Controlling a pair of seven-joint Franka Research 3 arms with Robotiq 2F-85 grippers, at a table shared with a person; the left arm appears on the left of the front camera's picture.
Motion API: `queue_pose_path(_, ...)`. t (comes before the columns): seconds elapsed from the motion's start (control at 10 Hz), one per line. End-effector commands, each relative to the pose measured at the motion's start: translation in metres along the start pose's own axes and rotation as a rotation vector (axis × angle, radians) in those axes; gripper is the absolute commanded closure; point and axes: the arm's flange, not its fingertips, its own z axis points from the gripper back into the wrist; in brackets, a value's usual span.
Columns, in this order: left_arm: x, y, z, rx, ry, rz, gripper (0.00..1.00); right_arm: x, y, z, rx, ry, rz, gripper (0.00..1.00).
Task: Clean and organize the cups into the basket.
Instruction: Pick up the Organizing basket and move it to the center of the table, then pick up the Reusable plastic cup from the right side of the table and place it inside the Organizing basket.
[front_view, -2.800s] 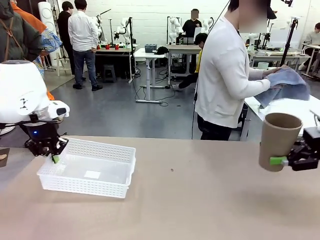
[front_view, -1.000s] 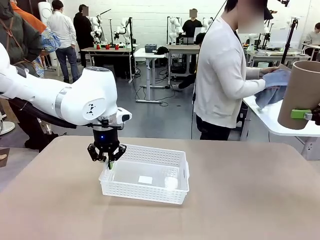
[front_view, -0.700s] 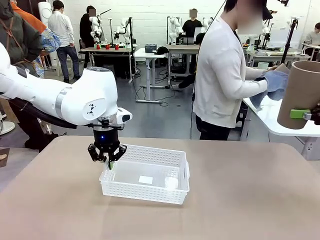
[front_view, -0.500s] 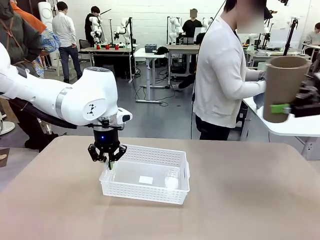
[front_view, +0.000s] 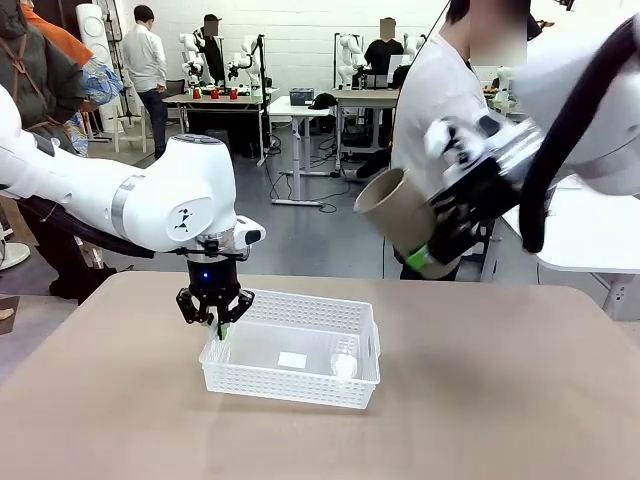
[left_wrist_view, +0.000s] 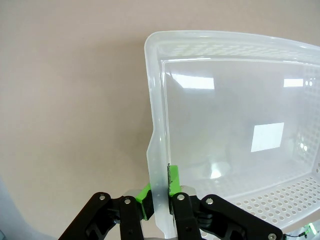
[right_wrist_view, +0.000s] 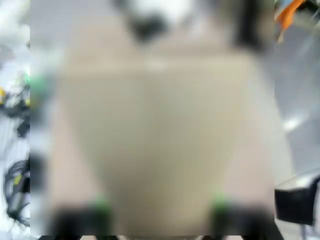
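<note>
Workshop backdrop smeared; blurred tan cup (right_wrist_view: 160, 140) half hides right pincer (right_wrist_view: 159, 205).

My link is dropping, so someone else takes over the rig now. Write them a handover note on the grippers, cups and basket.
Left gripper: shut on the short-end rim of the shallow white lattice-mesh plastic basket.
Right gripper: shut on a tall tan-brown matte cup, held tilted in the air above and right of the basket.
Done: one cup picked up.
To do: put it in the basket, which holds no cup yet, then the other cups.
</note>
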Motion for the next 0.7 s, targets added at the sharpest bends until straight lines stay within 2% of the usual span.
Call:
queue_pose_path(0.0, 0.001, -0.002, -0.001, -0.002, -0.004, -0.001, 1.00, 0.020, -0.003, -0.035, 0.049, 0.158, 0.004, 0.21)
queue_pose_path(0.2, 0.001, -0.002, -0.001, -0.002, -0.004, -0.001, 1.00, 0.036, 0.006, -0.071, 0.078, 0.217, 0.032, 0.21)
queue_pose_path(0.6, 0.001, -0.002, -0.001, -0.002, -0.004, -0.001, 1.00, 0.049, 0.000, -0.143, 0.121, 0.302, 0.031, 0.21)
